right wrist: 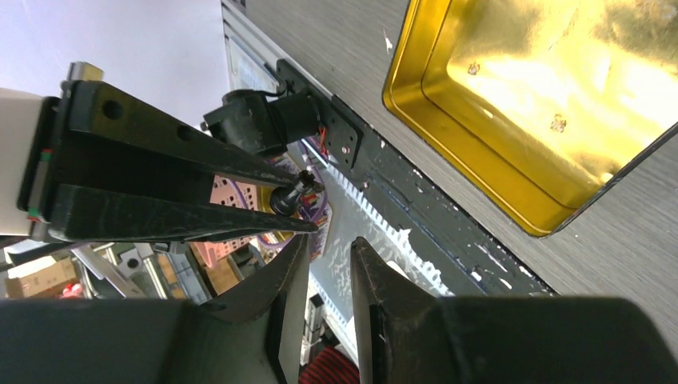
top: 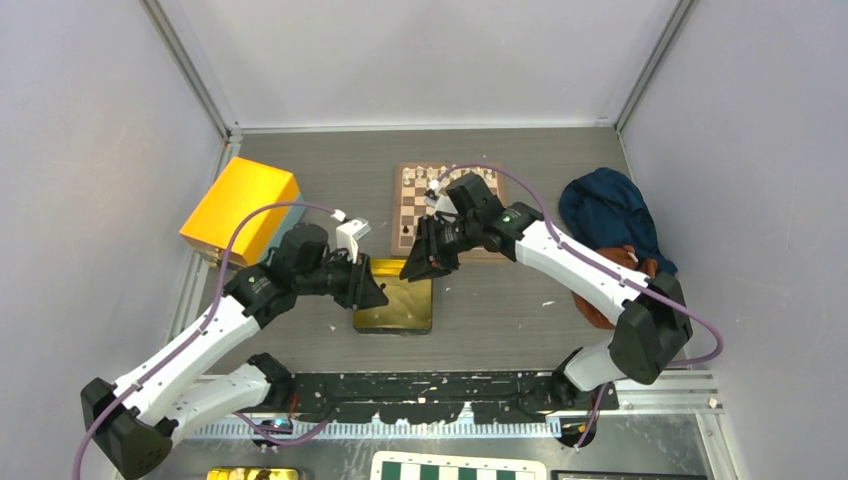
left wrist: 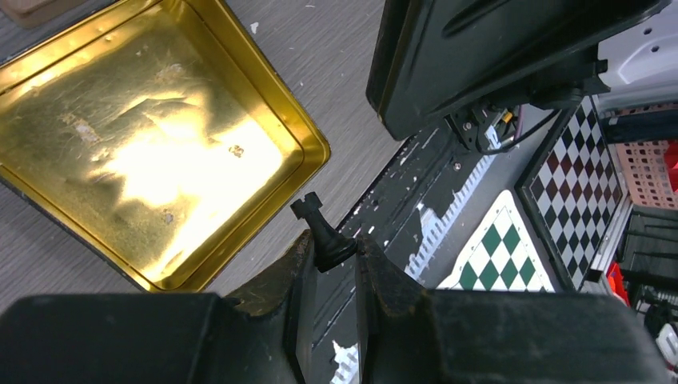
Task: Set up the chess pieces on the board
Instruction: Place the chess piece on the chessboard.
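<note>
Left fingers: pressed onto the foot of a black piece, which juts out past the tips at a tilt. I take it for a rook, but not firmly.
Right fingers: a narrow gap between them with nothing in it. They point at the left tips from close by without touching the piece.
Where the piece is: held in the air above the gold tin and not on the board.
Gold tin: open, its floor almost bare. I see a few specks that I cannot identify.
Board: lies just beyond the tin, and my right arm covers a good part of it.
Done so far: cream-white pieces stand along the far rows, and one dark piece stands near the left edge. I cannot count them or check their squares from here.
Left to do: by my reading, most of the black side, starting with the piece now held. With the two sets of fingers facing each other, I judge a handover to the right arm is the step in hand.
Progress: somewhere past the middle, I would say, given how little the tin shows.
</note>
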You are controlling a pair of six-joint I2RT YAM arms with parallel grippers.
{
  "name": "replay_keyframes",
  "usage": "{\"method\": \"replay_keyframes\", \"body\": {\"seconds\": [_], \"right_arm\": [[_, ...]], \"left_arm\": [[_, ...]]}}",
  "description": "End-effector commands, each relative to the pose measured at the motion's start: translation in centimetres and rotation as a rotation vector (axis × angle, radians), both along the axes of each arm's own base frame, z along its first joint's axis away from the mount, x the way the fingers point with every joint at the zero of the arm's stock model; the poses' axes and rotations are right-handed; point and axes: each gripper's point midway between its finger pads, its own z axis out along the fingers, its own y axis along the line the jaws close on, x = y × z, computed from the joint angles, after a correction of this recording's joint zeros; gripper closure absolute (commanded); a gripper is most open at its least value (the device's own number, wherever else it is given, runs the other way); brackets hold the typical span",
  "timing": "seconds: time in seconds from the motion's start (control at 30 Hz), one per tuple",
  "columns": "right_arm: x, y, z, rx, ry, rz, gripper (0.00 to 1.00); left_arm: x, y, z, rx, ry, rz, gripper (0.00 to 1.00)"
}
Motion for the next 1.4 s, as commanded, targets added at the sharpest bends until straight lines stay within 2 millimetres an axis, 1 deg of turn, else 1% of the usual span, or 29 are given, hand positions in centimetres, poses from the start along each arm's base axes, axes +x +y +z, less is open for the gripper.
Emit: {"method": "replay_keyframes", "body": {"seconds": [0.0, 0.27, 0.4, 0.5, 0.67, 0.9, 1.13, 1.37], "right_arm": [[-1.2, 0.1, 1.9, 0.088, -0.026, 0.063, 0.68], [-1.3, 1.2, 2.5, 0.185, 0.009, 0.082, 0.68], [-1.2, 1.6, 2.2, 0.201, 0.021, 0.088, 0.68], [-1.0, 1.9, 1.9, 0.206, 0.033, 0.094, 0.66], [-0.8, 2.3, 2.2, 0.225, 0.040, 0.100, 0.63], [-1.1, 2.3, 1.6, 0.222, 0.059, 0.111, 0.62], [-1.3, 2.4, 1.7, 0.244, 0.074, 0.121, 0.62], [-1.7, 2.5, 1.7, 0.272, 0.101, 0.134, 0.62]], "left_arm": [[-0.2, -0.8, 2.2, -0.047, -0.038, -0.070, 1.00], [-1.0, -1.3, 2.6, -0.062, -0.013, -0.129, 1.00], [-1.2, -1.4, 2.8, -0.064, -0.004, -0.144, 1.00], [-1.3, -1.5, 3.0, -0.071, -0.001, -0.152, 1.00], [-1.3, -1.5, 3.2, -0.073, -0.002, -0.158, 1.00], [-0.8, -1.8, 4.0, -0.082, -0.023, -0.153, 1.00], [-0.2, -2.0, 4.3, -0.107, -0.044, -0.121, 1.00], [0.5, -1.8, 4.7, -0.122, -0.087, -0.075, 1.00]]}}
